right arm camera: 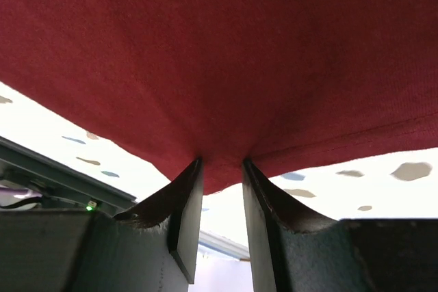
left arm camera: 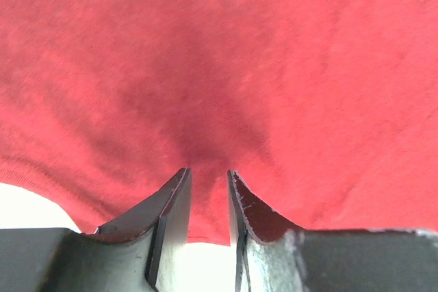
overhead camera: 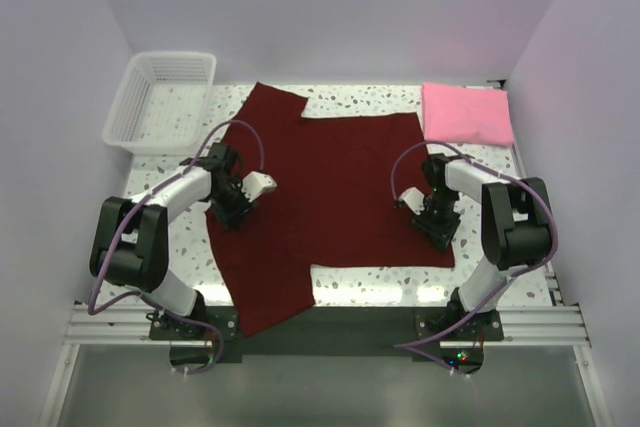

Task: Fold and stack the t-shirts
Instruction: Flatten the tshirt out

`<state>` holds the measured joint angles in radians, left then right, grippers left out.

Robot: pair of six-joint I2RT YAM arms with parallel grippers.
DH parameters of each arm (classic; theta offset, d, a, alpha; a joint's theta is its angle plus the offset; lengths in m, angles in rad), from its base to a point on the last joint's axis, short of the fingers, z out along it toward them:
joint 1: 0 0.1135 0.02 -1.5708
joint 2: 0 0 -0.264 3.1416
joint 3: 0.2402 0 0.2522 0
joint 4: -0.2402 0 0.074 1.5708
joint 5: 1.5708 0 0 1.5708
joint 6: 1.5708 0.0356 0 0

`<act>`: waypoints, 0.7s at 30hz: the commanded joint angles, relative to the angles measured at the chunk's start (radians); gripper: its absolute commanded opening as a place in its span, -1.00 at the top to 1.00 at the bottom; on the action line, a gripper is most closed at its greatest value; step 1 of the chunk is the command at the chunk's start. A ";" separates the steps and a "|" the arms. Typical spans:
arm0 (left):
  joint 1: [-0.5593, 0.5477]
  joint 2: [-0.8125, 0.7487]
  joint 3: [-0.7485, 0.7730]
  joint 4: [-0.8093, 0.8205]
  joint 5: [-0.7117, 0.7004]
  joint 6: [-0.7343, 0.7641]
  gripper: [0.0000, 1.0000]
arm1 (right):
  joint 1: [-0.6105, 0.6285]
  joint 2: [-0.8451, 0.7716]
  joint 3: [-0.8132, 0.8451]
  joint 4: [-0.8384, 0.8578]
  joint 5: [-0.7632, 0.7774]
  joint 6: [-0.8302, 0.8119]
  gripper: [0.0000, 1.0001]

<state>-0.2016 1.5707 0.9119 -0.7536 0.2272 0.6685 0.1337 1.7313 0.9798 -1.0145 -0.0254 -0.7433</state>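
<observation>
A dark red t-shirt (overhead camera: 330, 187) lies spread flat across the middle of the table, with one sleeve at the back left and one at the front left. My left gripper (overhead camera: 232, 209) sits at the shirt's left edge. In the left wrist view the gripper (left arm camera: 209, 172) is closed on the shirt's hem (left arm camera: 219, 66), and the cloth puckers toward the tips. My right gripper (overhead camera: 440, 230) is at the shirt's right front corner. In the right wrist view it (right arm camera: 222, 162) pinches the shirt's edge (right arm camera: 219, 46), which is raised off the table. A folded pink t-shirt (overhead camera: 467, 113) lies at the back right.
A white plastic basket (overhead camera: 160, 99) stands at the back left corner. The speckled white table (overhead camera: 380, 282) has a metal rail along its near edge (overhead camera: 330, 322). Lilac walls close in on the left, back and right.
</observation>
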 commanded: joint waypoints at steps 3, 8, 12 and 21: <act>0.010 -0.031 -0.024 0.033 -0.005 -0.003 0.35 | 0.000 -0.052 -0.101 0.051 0.068 -0.030 0.33; 0.008 -0.047 -0.093 0.031 -0.017 0.022 0.35 | 0.003 -0.110 -0.145 0.008 0.045 -0.042 0.31; 0.008 -0.044 -0.142 0.019 -0.009 0.032 0.36 | 0.004 -0.131 -0.144 -0.028 0.028 -0.048 0.28; 0.008 -0.070 -0.203 -0.010 -0.034 0.068 0.44 | 0.024 -0.141 -0.112 -0.110 -0.041 -0.050 0.26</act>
<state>-0.2012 1.4796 0.7734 -0.6861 0.2115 0.7120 0.1413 1.6215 0.8467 -1.0603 -0.0219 -0.7784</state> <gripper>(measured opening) 0.286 0.368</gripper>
